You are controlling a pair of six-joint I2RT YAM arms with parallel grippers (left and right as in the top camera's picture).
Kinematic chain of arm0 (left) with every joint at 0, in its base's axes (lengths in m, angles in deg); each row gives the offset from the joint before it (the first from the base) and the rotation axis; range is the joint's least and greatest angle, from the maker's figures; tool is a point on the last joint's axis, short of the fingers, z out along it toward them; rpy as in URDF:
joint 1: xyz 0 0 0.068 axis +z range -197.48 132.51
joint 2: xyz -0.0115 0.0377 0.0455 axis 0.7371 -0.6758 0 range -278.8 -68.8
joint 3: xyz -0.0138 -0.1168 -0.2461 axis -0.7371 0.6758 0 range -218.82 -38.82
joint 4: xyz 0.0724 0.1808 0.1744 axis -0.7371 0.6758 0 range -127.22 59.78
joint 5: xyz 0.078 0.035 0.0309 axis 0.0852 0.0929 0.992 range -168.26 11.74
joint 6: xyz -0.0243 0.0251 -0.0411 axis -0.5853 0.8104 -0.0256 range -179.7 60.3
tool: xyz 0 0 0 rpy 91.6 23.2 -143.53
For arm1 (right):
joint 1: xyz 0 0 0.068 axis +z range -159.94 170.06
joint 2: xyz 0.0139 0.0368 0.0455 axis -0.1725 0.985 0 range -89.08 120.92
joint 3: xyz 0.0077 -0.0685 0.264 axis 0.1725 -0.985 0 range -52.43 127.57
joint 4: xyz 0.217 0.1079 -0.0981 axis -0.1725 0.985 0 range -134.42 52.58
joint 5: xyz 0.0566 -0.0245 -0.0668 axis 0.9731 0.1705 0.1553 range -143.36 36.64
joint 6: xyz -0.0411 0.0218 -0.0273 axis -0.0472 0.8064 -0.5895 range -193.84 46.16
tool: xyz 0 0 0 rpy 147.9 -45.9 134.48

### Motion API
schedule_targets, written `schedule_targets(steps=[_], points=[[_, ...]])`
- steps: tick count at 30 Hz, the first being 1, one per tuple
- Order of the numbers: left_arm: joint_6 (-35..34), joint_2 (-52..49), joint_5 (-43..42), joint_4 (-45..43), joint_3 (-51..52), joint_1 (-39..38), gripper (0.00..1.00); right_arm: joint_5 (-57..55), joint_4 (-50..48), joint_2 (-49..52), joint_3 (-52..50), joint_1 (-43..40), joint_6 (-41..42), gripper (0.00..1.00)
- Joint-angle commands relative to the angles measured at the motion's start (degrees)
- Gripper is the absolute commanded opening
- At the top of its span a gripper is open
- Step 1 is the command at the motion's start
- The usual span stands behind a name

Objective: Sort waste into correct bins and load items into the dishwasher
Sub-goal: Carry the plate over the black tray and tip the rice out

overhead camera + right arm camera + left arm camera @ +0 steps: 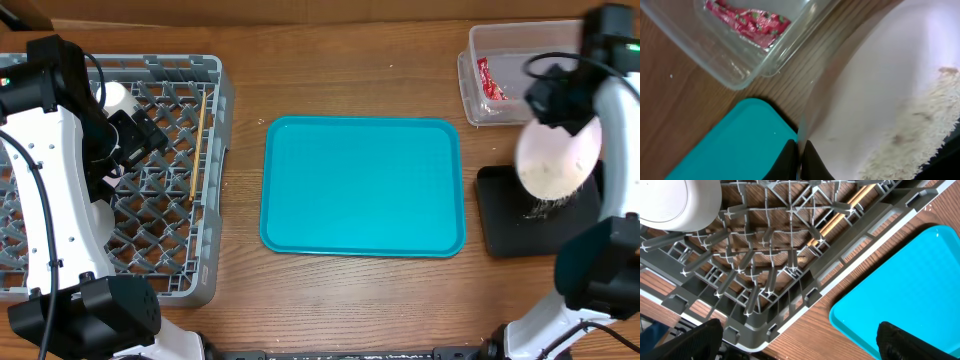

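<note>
Overhead: the plate (pixel 556 160) hangs tilted above the black tray (pixel 497 215), rice (pixel 545 207) spilling onto it. I'd hold the low rim over the tray and tip steeper, slowly, so nothing lands on the table (pixel 350 290). My grip is hidden behind the arm here

Left wrist: my left tool (pixel 797 342) stands apart over the rack (pixel 790 280), with the cup (pixel 680 202) cut off at the far left

Right wrist: my right tool (pixel 800 157) is clamped on the plate's rim. Rice clings low on the plate, the black tray is partly seen at the lower right, and the wrapper (pixel 747 22) lies in the tub (pixel 715 70)
</note>
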State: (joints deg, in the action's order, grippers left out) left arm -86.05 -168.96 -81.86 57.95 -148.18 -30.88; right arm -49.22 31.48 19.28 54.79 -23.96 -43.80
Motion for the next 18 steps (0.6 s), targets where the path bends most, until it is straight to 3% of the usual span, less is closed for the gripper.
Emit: schedule_targets(steps=[1, 18], points=[[1.1, 0.9, 0.6, 0.1, 0.2, 0.2, 1.0, 9.9, -0.2, -1.0, 0.2, -4.3, -3.8, 0.04], [1.1, 0.9, 0.6, 0.1, 0.2, 0.2, 1.0, 29.8, 1.6, -1.0, 0.0, -17.2, -11.8, 0.04]])
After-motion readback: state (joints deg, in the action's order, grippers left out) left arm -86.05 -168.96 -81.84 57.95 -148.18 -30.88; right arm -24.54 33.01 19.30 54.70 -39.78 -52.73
